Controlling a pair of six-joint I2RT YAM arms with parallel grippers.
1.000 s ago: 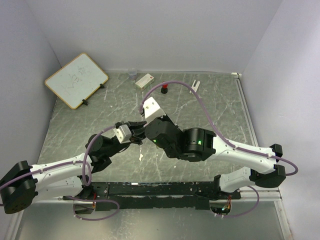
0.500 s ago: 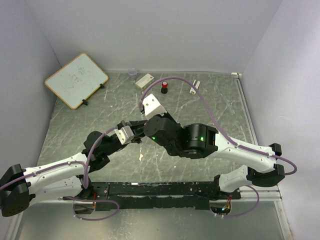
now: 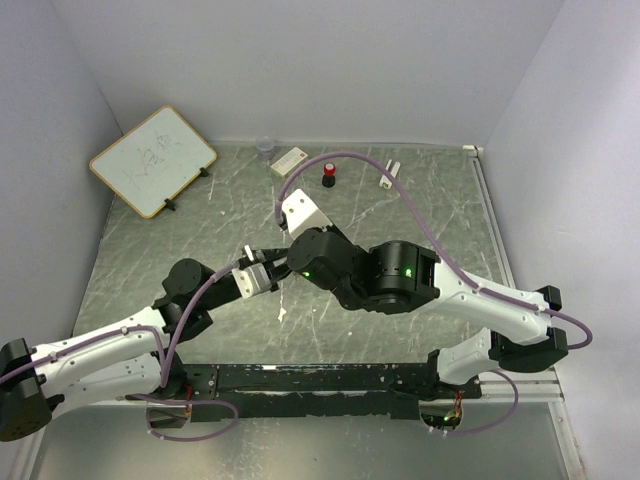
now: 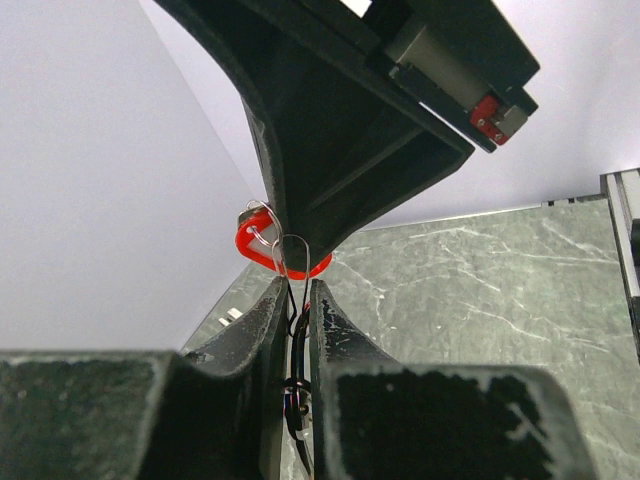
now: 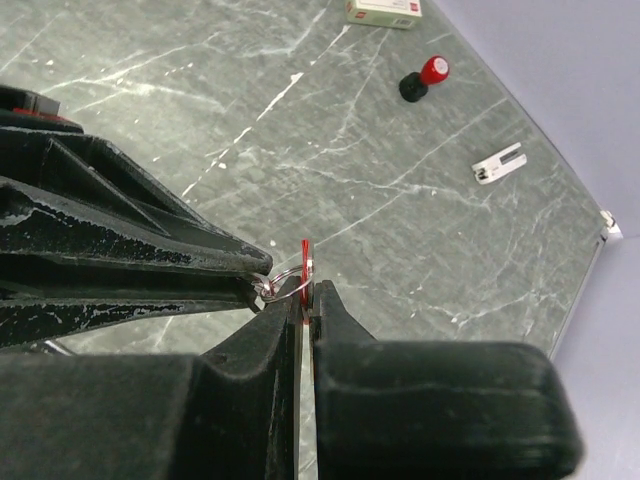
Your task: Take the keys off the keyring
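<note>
My two grippers meet above the middle of the table. The left gripper (image 3: 270, 276) is shut on the keyring (image 4: 284, 252), a thin silver wire ring that runs down between its fingers (image 4: 262, 320). The right gripper (image 3: 288, 268) is shut on the red-headed key (image 5: 305, 258), which hangs on the keyring (image 5: 280, 281). In the left wrist view the red key head (image 4: 252, 243) sits behind the ring, under the right gripper's black body. A dark metal piece hangs low between the left fingers. A small pale piece (image 3: 283, 314) lies on the table below the grippers, too small to identify.
A whiteboard (image 3: 152, 160) leans at the back left. A clear cup (image 3: 264, 148), a white box (image 3: 289, 161), a red-topped black knob (image 3: 328, 177) and a small white clip (image 3: 389, 175) lie along the back. The knob (image 5: 425, 78) also shows in the right wrist view.
Both arms are almost where they were. The joined grippers have hardly shifted. Both holds are unchanged.
</note>
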